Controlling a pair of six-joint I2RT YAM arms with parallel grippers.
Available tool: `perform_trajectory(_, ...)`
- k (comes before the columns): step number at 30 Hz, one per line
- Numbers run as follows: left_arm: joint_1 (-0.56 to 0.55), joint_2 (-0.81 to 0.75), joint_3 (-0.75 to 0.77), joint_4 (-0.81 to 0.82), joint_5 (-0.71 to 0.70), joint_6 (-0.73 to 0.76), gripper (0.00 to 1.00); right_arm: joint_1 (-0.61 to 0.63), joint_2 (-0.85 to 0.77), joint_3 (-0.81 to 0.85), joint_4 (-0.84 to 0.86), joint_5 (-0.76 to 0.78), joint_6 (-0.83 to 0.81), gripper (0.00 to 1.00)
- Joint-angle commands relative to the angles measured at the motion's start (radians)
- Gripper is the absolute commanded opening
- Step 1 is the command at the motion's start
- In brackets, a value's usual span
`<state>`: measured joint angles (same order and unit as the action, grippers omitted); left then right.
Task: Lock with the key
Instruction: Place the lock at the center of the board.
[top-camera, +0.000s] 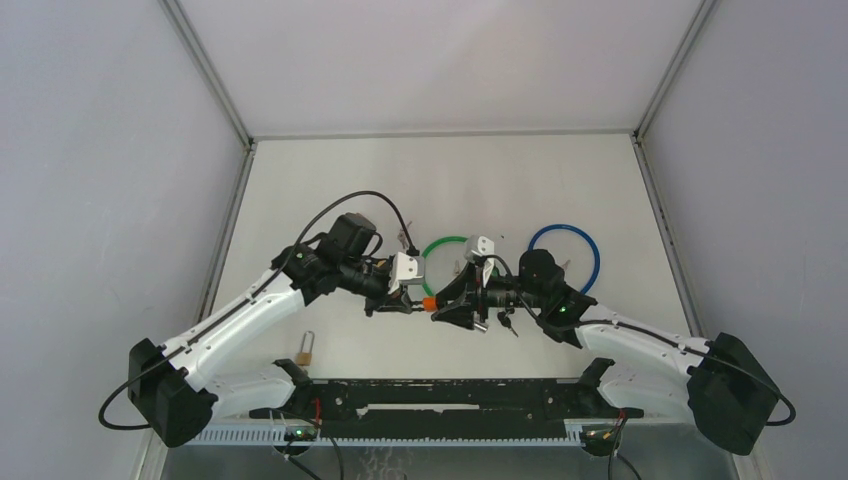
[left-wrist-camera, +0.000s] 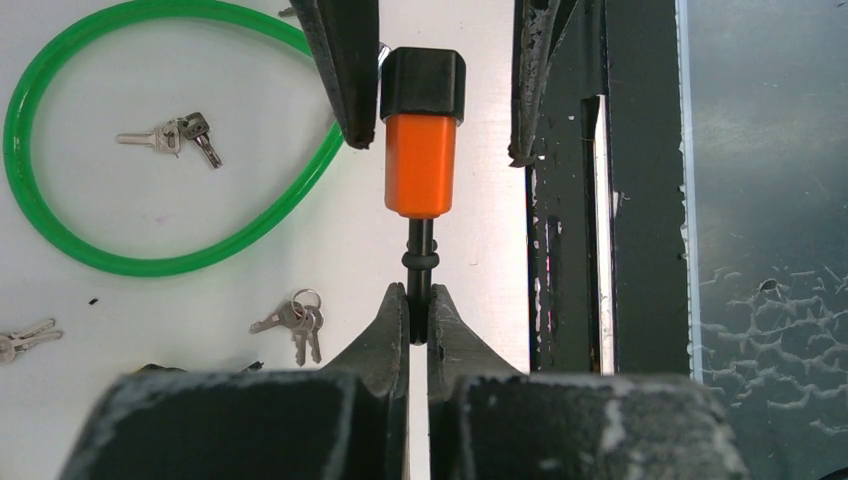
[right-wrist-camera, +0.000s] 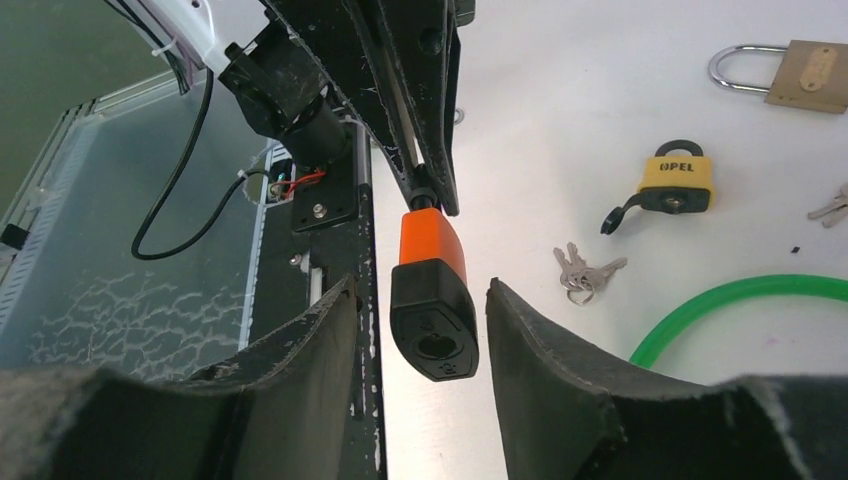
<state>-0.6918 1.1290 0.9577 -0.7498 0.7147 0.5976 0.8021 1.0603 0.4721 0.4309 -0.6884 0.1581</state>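
An orange lock (left-wrist-camera: 420, 165) with a black cap (right-wrist-camera: 433, 320) hangs in the air between my two grippers. My left gripper (left-wrist-camera: 420, 300) is shut on the thin black stem at the lock's orange end. My right gripper (right-wrist-camera: 420, 290) is open, its fingers (left-wrist-camera: 350, 70) on either side of the black cap with a gap on both sides. The keyhole in the cap faces the right wrist camera and has nothing in it. Bunches of keys (left-wrist-camera: 297, 322) lie loose on the table, one (left-wrist-camera: 170, 135) inside the green loop. In the top view both grippers meet at the lock (top-camera: 428, 303).
A green cable loop (left-wrist-camera: 150, 262) and a blue cable loop (top-camera: 590, 250) lie on the table behind the grippers. A yellow padlock (right-wrist-camera: 678, 180) and a brass padlock (right-wrist-camera: 805, 72) lie on the white surface. The black rail (top-camera: 430, 395) runs along the near edge.
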Motion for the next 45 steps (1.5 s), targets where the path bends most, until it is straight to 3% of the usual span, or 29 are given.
perform_trajectory(1, -0.006, -0.04, 0.079, 0.042, 0.067, -0.019, 0.0, 0.016, 0.008, 0.052, 0.029, -0.027, -0.024, 0.55)
perform_trajectory(5, -0.007, -0.037, 0.083, 0.056, 0.073, -0.032, 0.0, 0.026, 0.027, 0.059, 0.04, -0.023, -0.027, 0.48)
perform_trajectory(12, -0.015, -0.045, 0.092, 0.07, 0.082, -0.048, 0.0, 0.03, 0.028, 0.071, 0.033, -0.019, -0.027, 0.0)
perform_trajectory(17, -0.018, -0.066, 0.092, 0.115, 0.111, -0.131, 0.0, 0.023, -0.004, 0.098, 0.037, -0.025, 0.017, 0.0)
perform_trajectory(18, -0.017, -0.071, 0.096, 0.122, 0.12, -0.153, 0.05, 0.015, -0.013, 0.106, 0.035, -0.038, 0.039, 0.0)
perform_trajectory(20, -0.018, -0.084, 0.108, 0.118, 0.13, -0.182, 0.37, -0.016, -0.037, 0.111, 0.05, -0.072, 0.088, 0.0)
perform_trajectory(22, -0.013, -0.106, 0.124, 0.099, 0.121, -0.185, 0.59, -0.064, -0.067, 0.112, 0.078, -0.12, 0.143, 0.0)
perform_trajectory(25, -0.003, -0.159, 0.136, 0.105, 0.076, -0.196, 0.75, -0.133, -0.123, 0.133, 0.042, -0.168, 0.163, 0.0)
perform_trajectory(28, -0.001, -0.214, 0.13, 0.174, 0.002, -0.281, 0.8, -0.17, -0.168, 0.171, -0.032, -0.201, 0.138, 0.0)
perform_trajectory(31, -0.001, -0.246, 0.12, 0.312, -0.066, -0.419, 0.8, -0.203, -0.203, 0.202, -0.046, -0.219, 0.155, 0.0)
perform_trajectory(37, -0.001, -0.218, 0.139, 0.469, -0.037, -0.704, 0.57, -0.224, -0.226, 0.253, -0.062, -0.209, 0.168, 0.0)
perform_trajectory(43, -0.028, -0.225, 0.115, 0.552, -0.017, -0.76, 0.56, -0.221, -0.201, 0.306, -0.09, -0.219, 0.164, 0.0)
perform_trajectory(45, -0.033, -0.218, 0.12, 0.557, -0.017, -0.767, 0.52, -0.217, -0.198, 0.314, -0.09, -0.221, 0.159, 0.0)
